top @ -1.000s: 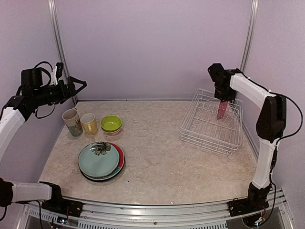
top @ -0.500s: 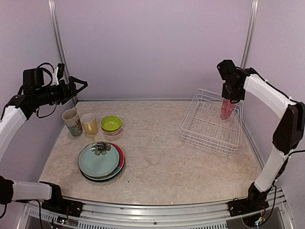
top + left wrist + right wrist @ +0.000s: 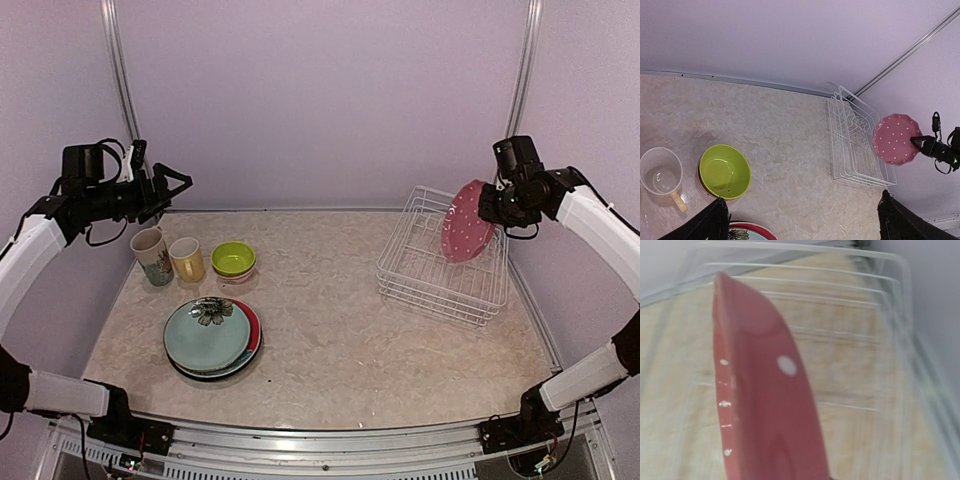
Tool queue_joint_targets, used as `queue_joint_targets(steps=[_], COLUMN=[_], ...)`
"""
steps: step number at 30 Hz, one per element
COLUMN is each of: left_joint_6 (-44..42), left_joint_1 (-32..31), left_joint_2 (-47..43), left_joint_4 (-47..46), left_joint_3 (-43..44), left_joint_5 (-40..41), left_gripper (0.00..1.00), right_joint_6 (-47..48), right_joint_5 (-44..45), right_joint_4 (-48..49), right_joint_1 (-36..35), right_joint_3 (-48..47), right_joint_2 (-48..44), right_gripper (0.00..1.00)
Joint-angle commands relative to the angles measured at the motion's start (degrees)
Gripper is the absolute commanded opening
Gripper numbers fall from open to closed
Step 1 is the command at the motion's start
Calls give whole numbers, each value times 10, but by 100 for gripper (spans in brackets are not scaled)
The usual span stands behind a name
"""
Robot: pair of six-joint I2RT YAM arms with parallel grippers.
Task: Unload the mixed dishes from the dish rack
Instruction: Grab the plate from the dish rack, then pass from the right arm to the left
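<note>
one dotted plate (image 3: 464, 226) in right hand (image 3: 487, 211)

A table (image 3: 340, 350) with a beige, marble-patterned top fills the scene. Behind the table rises a plain lilac back wall (image 3: 320, 100), and matching side walls (image 3: 40, 90) close it in. Two metal uprights (image 3: 522, 70) stand at the table's far corners. A ribbed metal rail (image 3: 330, 440) runs along its near edge. The light is soft and even.

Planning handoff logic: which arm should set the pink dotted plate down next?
Left. The right gripper grips the pink dotted plate over the dish rack; the left gripper hangs open and empty, ready to take it near the cream mug.
</note>
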State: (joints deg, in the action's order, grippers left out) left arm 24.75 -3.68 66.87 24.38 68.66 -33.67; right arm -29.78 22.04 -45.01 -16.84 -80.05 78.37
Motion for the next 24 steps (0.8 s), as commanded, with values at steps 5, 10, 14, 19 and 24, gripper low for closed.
queue_joint_targets(steps=[5,10,14,19,24], left_joint_6=[5,6,10,27,66], left_joint_1=[-38,-84,-109,-132,-165], left_joint_2=[44,83,120,148,156], left_joint_4=[-7,-4,4,-1,-29], left_joint_3=[-7,-4,7,15,9], left_joint_5=[-9,-7,-19,-33,-55], left_gripper=[99,98,97,96,96], right_joint_6=[-20,-64,-117,-162,-176], right_joint_5=[-209,-335,-438,-496,-494], right_joint_4=[178,251,375,482,529], right_joint_1=[20,21,21,-4,-53], right_joint_3=[64,119,197,252,255], right_joint_2=[-89,-98,-106,-79,-40], right_gripper=[0,0,0,0,0])
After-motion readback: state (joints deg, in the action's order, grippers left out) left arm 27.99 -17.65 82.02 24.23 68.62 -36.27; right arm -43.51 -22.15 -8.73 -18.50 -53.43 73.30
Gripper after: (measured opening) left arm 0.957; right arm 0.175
